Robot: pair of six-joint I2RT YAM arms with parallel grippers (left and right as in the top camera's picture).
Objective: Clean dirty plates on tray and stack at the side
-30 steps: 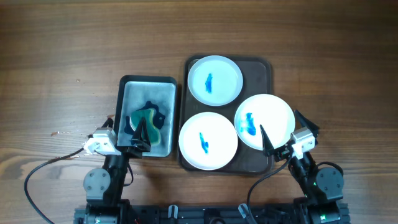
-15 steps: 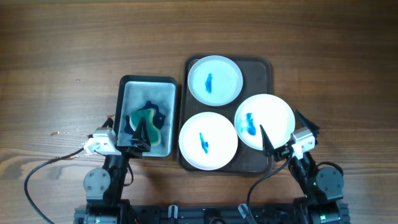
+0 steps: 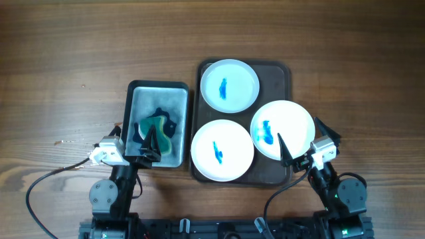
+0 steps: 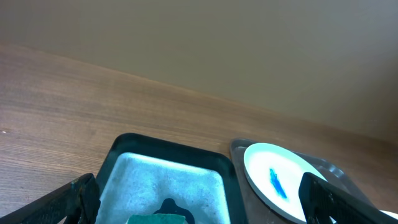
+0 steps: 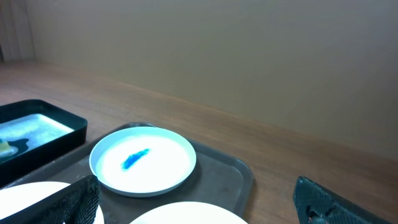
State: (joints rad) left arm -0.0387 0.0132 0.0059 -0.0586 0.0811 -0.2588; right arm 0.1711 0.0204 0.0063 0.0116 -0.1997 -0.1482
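Left pincer [image 3: 135, 135] and right pincer [image 3: 303, 137] both wide, empty; sponge [image 3: 163, 129] partly behind left finger

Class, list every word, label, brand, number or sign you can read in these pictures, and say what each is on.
None readable in any view. The plates, the brown tray, the grey tray and its sponge carry no lettering; the blue marks on the plates are smears, not writing.

Three round white shallow plates [image 3: 239, 76], blue smear mid each. Large dark brown rectangular tray [image 3: 275, 73]. Small pale grey metal tray [image 3: 159, 99]; green-yellow sponge [image 3: 159, 127]. Brown-grained wooden table [image 3: 99, 40].
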